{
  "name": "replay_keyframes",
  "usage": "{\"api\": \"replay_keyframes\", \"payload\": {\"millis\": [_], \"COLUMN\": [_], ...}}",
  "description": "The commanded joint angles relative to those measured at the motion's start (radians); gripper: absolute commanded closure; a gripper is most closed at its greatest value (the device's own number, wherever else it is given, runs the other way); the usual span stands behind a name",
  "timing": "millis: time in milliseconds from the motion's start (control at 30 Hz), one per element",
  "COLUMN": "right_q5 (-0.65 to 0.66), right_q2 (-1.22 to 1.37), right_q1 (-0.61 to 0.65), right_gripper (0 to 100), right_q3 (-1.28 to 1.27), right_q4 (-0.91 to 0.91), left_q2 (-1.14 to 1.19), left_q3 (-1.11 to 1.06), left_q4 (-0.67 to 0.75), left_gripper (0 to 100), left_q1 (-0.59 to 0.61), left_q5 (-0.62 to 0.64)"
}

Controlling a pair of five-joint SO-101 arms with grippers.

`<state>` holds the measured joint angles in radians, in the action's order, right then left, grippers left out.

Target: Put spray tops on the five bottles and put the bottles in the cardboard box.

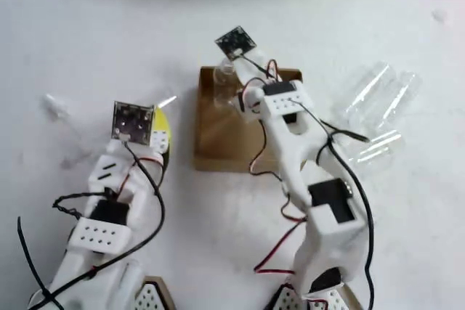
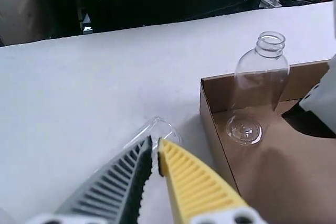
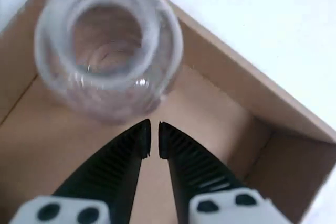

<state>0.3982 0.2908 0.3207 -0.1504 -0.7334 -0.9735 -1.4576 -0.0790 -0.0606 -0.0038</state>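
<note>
tabletop [image 1: 87, 41]: white, carries everything listed below.
right arm [image 1: 320, 201]: stretched over the cardboard box [image 1: 218, 143].
left arm [image 1: 109, 208]: off to the left of the box, apart from it.
cardboard box: open, mid-tabletop, holds one bottle.
loose bottles [image 1: 378, 107]: clear, lying on their sides on the tabletop right of the box, overlapping one another.
boxed bottle [image 2: 261, 77]: upright near a far corner of the box, beside the wall, neck open, no spray top.
right gripper [image 3: 154, 129]: jaws drawn to a thin slit, nothing between; tips just beside the boxed bottle's mouth.
left gripper [image 2: 155, 148]: grey and yellow jaws nearly touching, nothing visibly pinched; tips just beside a clear piece [image 2: 157, 128].
clear piece: small, transparent, on the tabletop; identity not readable.
risk, order: boxed bottle uncapped; likely awkward to cap with the box wall so near.
risk, tipping: empty bottle probably light; a nudge from the closed jaws could topple it.
risk, rolling: round bottles on their sides likely to roll if brushed; transparent edges hard to judge.
count, arms: two.
count, boxes: one.
count, bottles: one upright; about three loose, overlap prevents a firm figure.
count, spray tops: none identified with certainty.
</note>
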Motion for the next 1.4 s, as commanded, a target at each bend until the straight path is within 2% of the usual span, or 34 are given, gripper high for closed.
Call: {"api": "replay_keyframes", "payload": {"millis": [0,367,500,667,1133,1367], "right_q5": [-0.009,-0.003,-0.003,-0.003,-0.002,-0.002], "right_q2": [0.062,0.104,0.102,0.074,-0.503,-0.774], "right_q1": [0.010,0.085,0.068,0.021,-0.036,-0.153], "right_gripper": [98.4,98.4,98.4,98.4,98.4,98.4], "right_q3": [0.118,0.158,0.150,0.157,0.146,-0.098], "right_q4": [0.018,0.030,0.018,-0.105,-0.538,-0.550], "left_q2": [-0.021,-0.021,-0.021,-0.021,-0.019,-0.019], "left_q3": [0.009,0.011,0.011,0.011,0.011,0.009], "left_q4": [0.028,0.028,0.028,0.028,0.026,0.020], "left_gripper": [98,98,98,98,97,97], "left_q1": [-0.008,-0.010,-0.010,-0.010,-0.002,-0.001], "left_q5": [-0.014,-0.014,-0.014,-0.014,-0.014,-0.014]}}
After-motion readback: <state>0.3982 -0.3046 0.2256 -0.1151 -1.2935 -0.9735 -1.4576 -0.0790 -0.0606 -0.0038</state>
